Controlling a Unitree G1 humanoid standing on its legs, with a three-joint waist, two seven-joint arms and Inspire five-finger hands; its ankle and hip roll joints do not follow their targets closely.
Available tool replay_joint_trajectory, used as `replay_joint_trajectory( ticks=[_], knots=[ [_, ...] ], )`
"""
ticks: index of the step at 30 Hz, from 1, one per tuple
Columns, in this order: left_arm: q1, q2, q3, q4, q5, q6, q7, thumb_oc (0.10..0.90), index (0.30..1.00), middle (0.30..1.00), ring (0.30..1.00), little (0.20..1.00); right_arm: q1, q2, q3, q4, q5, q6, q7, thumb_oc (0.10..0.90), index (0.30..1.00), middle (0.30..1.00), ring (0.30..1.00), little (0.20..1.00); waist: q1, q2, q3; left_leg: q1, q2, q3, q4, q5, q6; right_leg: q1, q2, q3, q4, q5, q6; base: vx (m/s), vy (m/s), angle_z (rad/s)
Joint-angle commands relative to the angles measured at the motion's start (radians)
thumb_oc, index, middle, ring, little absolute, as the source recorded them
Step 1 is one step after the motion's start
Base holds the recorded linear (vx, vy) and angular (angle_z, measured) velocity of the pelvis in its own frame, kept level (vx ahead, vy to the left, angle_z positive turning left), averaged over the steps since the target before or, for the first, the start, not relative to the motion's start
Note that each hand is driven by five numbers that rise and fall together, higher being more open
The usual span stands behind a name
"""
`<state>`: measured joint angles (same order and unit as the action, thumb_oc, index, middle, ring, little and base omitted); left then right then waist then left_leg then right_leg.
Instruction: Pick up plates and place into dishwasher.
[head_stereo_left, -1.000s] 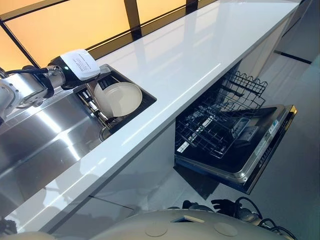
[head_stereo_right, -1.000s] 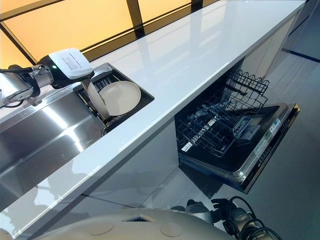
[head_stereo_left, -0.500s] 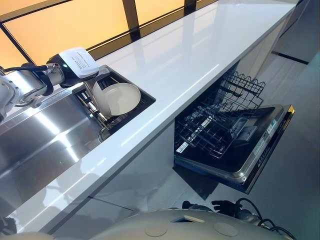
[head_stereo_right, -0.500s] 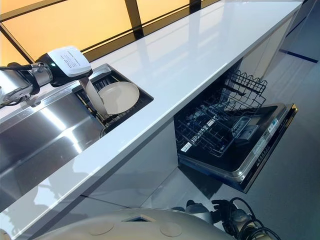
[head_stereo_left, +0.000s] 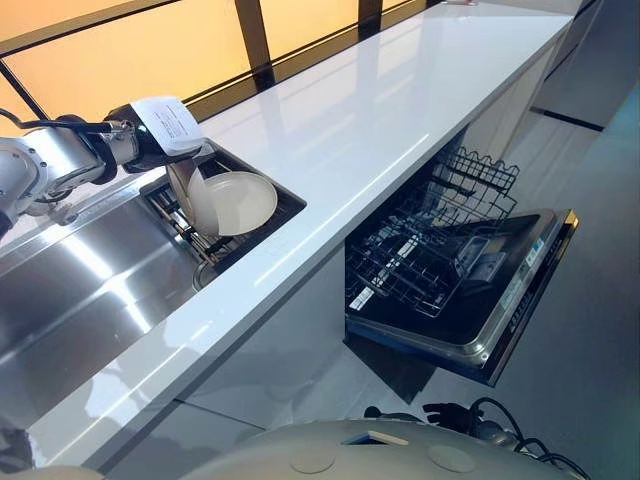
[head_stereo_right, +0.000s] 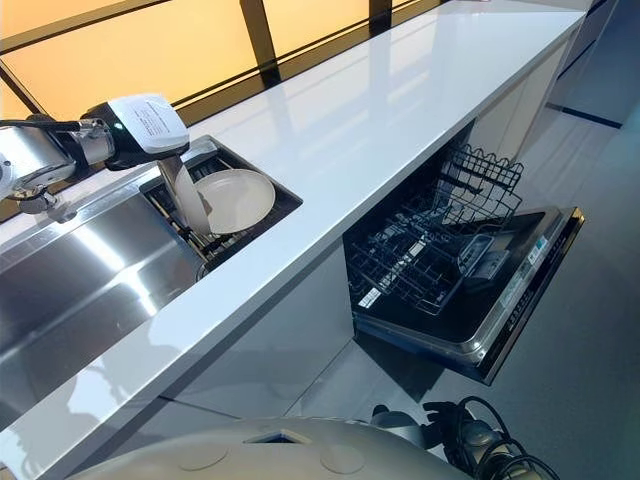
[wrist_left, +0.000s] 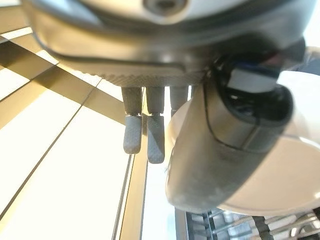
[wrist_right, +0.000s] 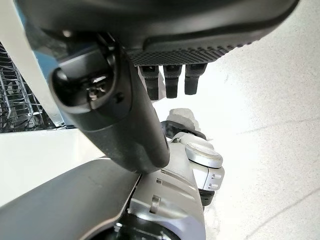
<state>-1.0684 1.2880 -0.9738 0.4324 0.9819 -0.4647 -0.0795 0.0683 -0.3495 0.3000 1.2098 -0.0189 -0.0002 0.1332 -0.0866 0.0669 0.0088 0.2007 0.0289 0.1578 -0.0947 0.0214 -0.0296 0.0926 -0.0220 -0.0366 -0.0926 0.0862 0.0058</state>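
Note:
Two cream plates stand in a dark rack (head_stereo_left: 255, 225) at the sink's right end. One plate (head_stereo_left: 240, 203) leans with its face up. The other plate (head_stereo_left: 183, 192) stands almost edge-on just left of it. My left hand (head_stereo_left: 150, 135), with a white cover on its back, sits on top of the edge-on plate. In the left wrist view its thumb (wrist_left: 235, 130) lies against the plate's (wrist_left: 285, 180) face and its fingers (wrist_left: 145, 135) reach down behind the rim, pinching it. The dishwasher (head_stereo_left: 500, 320) stands open under the counter with its lower rack (head_stereo_left: 420, 260) pulled out. My right hand (wrist_right: 120, 110) hangs open above the floor.
A steel sink (head_stereo_left: 90, 290) runs left of the plate rack. The long white countertop (head_stereo_left: 370, 110) lies between the sink and the dishwasher. An upper wire basket (head_stereo_left: 480, 180) sticks out above the lower rack. Light floor spreads to the right of the open door.
The camera has shifted slightly. My left hand has moved a little to the right, over the top of the edge-on plate. The plates stay in the rack.

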Motion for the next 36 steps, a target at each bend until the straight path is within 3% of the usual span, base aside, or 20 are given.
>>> replay_joint_trajectory(
  ticks=[1,16,22,25,28,32,36],
  knots=[
    [-0.261,0.085,0.082,0.094,-0.02,0.058,0.006,0.1,0.3,0.3,0.3,0.2,-0.056,0.01,0.022,0.007,0.021,-0.031,0.012,0.8,0.9,0.9,0.9,0.9,-0.009,0.043,0.005,-0.021,-0.079,-0.027,0.007,-0.062,0.056,0.044,0.005,-0.009,0.022,-0.055,0.083,0.0,0.0,0.0],
    [-0.204,0.136,0.144,0.063,-0.052,-0.001,-0.085,0.1,0.3,0.3,0.3,0.2,-0.056,0.011,0.015,0.006,0.031,-0.027,0.006,0.8,0.9,0.9,0.9,0.9,0.013,0.041,0.009,-0.02,-0.084,-0.049,0.007,-0.063,0.061,0.048,0.002,-0.024,0.026,-0.06,0.081,0.0,0.001,0.0],
    [-0.196,0.149,0.164,0.061,-0.07,0.029,-0.081,0.1,0.3,0.3,0.3,0.2,-0.055,0.007,0.016,0.003,0.029,-0.031,0.007,0.8,0.9,0.9,0.9,0.9,0.018,0.039,0.008,-0.021,-0.084,-0.052,0.007,-0.063,0.061,0.05,0.002,-0.028,0.024,-0.06,0.081,0.0,0.0,0.0],
    [-0.201,0.151,0.17,0.081,-0.104,0.071,-0.058,0.1,0.3,0.3,0.3,0.2,-0.052,0.0,0.019,-0.015,0.049,-0.068,0.009,0.8,0.9,0.9,0.9,0.9,0.019,0.037,0.009,-0.021,-0.084,-0.054,0.007,-0.061,0.06,0.052,0.003,-0.029,0.021,-0.058,0.081,0.0,0.0,0.03],
    [-0.191,0.167,0.198,0.093,-0.181,0.131,-0.017,0.1,0.3,0.3,0.3,0.2,-0.048,-0.028,0.031,-0.155,0.071,-0.087,0.045,0.8,0.9,0.9,0.9,0.9,0.018,0.032,0.015,-0.023,-0.083,-0.056,0.007,-0.059,0.06,0.05,0.003,-0.027,0.022,-0.057,0.079,0.0,0.001,0.05],
    [-0.077,0.218,0.338,0.122,-0.246,0.174,0.067,0.1,0.3,0.3,0.3,0.2,0.002,-0.06,0.053,-0.451,0.126,0.003,0.219,0.8,0.9,0.9,0.9,0.9,0.019,0.011,0.022,-0.028,-0.082,-0.056,0.007,-0.055,0.06,0.046,0.0,-0.031,0.02,-0.056,0.078,-0.03,-0.013,0.01],
    [0.001,0.253,0.423,0.129,-0.318,0.19,0.127,0.1,0.3,0.3,0.3,0.2,0.029,-0.085,0.047,-0.577,0.164,0.048,0.319,0.8,0.9,0.9,0.9,0.9,0.021,-0.001,0.021,-0.031,-0.08,-0.052,0.007,-0.052,0.057,0.045,-0.002,-0.041,0.016,-0.054,0.079,0.0,0.0,0.0]
  ],
)
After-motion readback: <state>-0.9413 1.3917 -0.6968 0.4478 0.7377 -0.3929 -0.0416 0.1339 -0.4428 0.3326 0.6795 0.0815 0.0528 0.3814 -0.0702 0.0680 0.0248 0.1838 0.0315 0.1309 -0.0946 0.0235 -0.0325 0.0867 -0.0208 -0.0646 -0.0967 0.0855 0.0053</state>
